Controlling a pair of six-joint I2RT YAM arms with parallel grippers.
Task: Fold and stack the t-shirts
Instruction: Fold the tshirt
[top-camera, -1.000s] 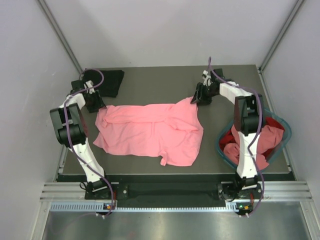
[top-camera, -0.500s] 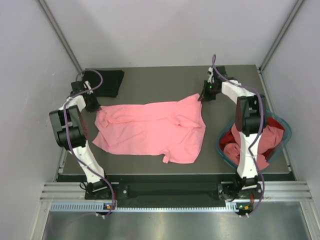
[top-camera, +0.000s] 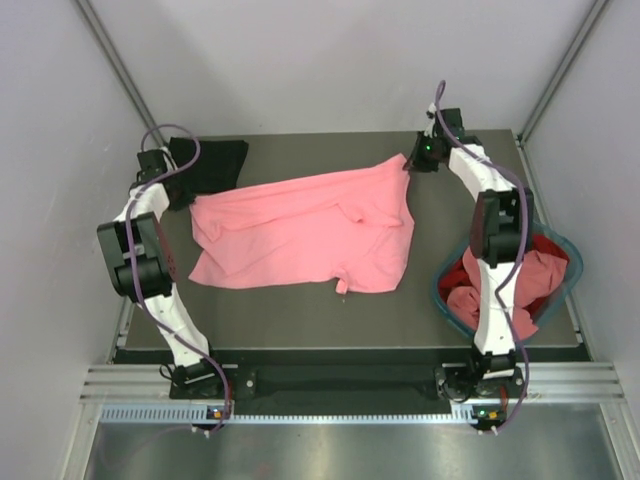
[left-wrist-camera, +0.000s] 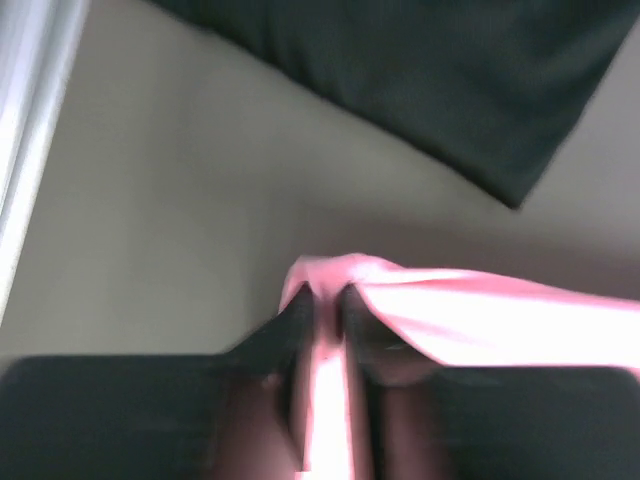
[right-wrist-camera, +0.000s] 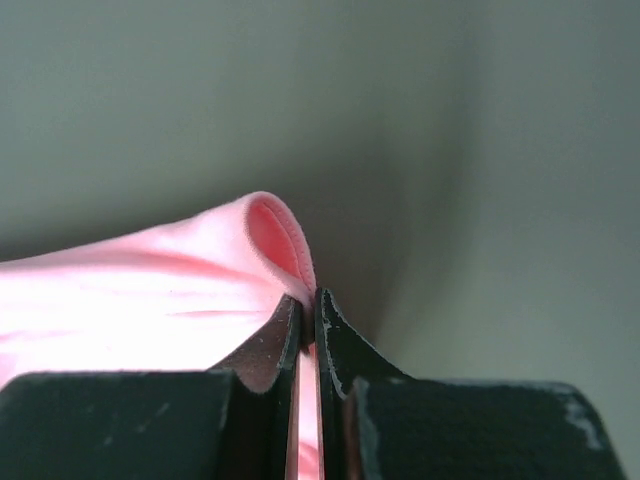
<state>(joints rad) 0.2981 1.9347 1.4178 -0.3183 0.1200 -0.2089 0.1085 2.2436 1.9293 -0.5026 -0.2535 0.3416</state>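
Two far corners are pinched: our left gripper (left-wrist-camera: 322, 300) and right gripper (right-wrist-camera: 308, 305) each clamp the salmon pink t-shirt (top-camera: 310, 225), spread on the desk (top-camera: 260, 315) beside the basket (top-camera: 438, 290). We'd pull evenly so the wrinkles flatten. The left wrist view's blurry, and the right arm (top-camera: 495, 260) hides part of the basket.

Dark grey table (top-camera: 300, 310): salmon pink t-shirt (top-camera: 300, 230) spread rumpled across middle; black t-shirt (top-camera: 215, 160) at far left corner; teal basket (top-camera: 440, 292) at right edge.
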